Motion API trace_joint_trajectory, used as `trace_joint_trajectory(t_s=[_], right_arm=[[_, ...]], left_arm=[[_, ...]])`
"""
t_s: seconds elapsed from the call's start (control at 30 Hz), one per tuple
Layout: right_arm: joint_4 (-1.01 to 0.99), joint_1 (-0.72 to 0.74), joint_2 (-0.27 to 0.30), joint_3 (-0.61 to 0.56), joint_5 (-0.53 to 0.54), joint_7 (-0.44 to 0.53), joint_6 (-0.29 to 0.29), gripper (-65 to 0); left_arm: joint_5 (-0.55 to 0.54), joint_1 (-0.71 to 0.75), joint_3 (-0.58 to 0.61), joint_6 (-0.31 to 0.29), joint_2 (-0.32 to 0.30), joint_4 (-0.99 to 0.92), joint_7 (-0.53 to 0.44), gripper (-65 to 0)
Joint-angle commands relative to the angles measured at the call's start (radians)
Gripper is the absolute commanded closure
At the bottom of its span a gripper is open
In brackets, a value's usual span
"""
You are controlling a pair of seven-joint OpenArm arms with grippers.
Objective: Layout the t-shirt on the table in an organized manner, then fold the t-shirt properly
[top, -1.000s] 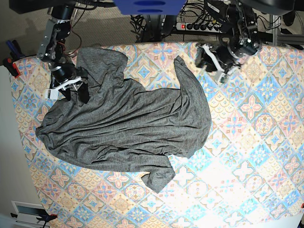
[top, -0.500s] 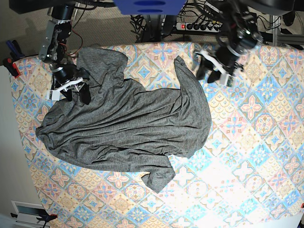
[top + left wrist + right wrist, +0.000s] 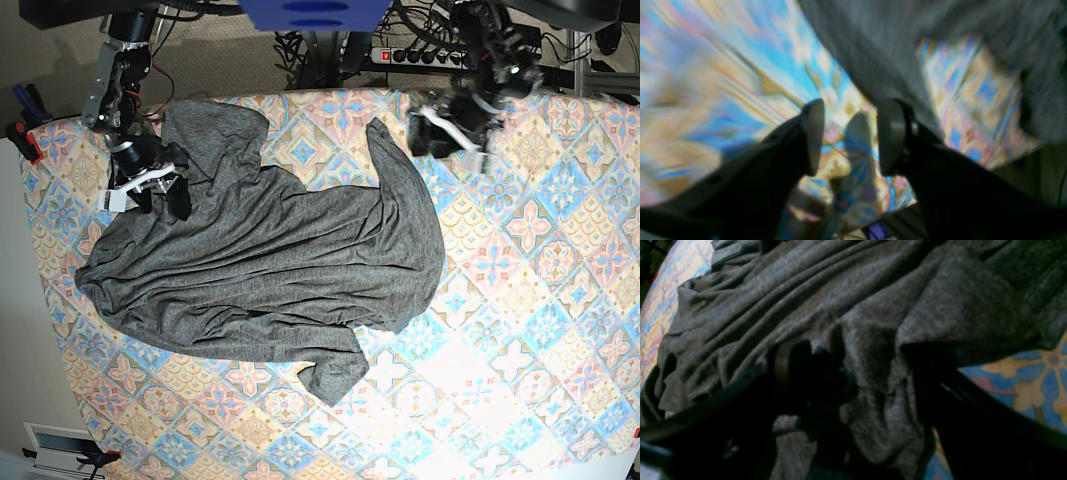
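A dark heather-grey t-shirt (image 3: 260, 260) is being shown lying rumpled across the left half of the patterned table (image 3: 540, 300), creased in long ridges, one sleeve flung toward the far edge and another curled at the near hem. The right gripper (image 3: 150, 190) is being held at the shirt's far left shoulder; in its wrist view cloth is seen bunched around and between its dark fingers (image 3: 790, 373), though whether the fabric is truly being pinched cannot be told. The left gripper (image 3: 452, 128) is being carried above bare tabletop just beside the upturned sleeve, its round pads (image 3: 815, 136) parted by a moderate gap with nothing between them. The garment is judged to be light, limp and easily dragged, so that any pull is likely to be passed on as fresh wrinkles rather than clean movement; the shoulder seams and the hem corners are judged the soundest places to be taken hold of for spreading it flat. Beyond the far edge a power strip (image 3: 415, 55) and tangled cables (image 3: 300, 45) are being left close to both arms, and red clamps (image 3: 22, 140) are fixed at the table's left corner, where a swept sleeve could be snagged.
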Motion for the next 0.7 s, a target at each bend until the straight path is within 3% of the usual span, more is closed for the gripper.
trace_joint_trajectory(t_s=[0.0, 0.23, 0.33, 0.53, 0.6, 0.67], right_arm=[[-0.011, -0.015, -0.010, -0.019, -0.054, -0.131, -0.004, -41.2], [-0.011, -0.015, -0.010, -0.019, -0.054, -0.131, -0.004, -41.2], [-0.011, -0.015, -0.010, -0.019, -0.054, -0.131, -0.004, -41.2], [-0.011, -0.015, -0.010, -0.019, -0.054, -0.132, -0.004, -41.2], [-0.011, -0.015, -0.010, -0.019, -0.054, -0.132, -0.004, -41.2], [-0.011, -0.015, -0.010, -0.019, -0.054, -0.132, -0.004, -41.2]], left_arm=[[-0.040, -0.013, 0.018, -0.009, -0.012, 0.001, -0.039, -28.5], [-0.035, -0.061, 0.059, -0.009, -0.018, -0.088, -0.042, -30.8], [0.043, -0.098, 0.065, -0.009, -0.015, -0.106, -0.039, -30.8], [0.180, -0.175, 0.190, -0.009, -0.018, -0.210, -0.045, -30.4], [0.197, -0.188, 0.208, -0.009, -0.018, -0.224, -0.047, -28.5], [0.194, -0.188, 0.211, -0.009, -0.018, -0.220, -0.047, -22.2]])
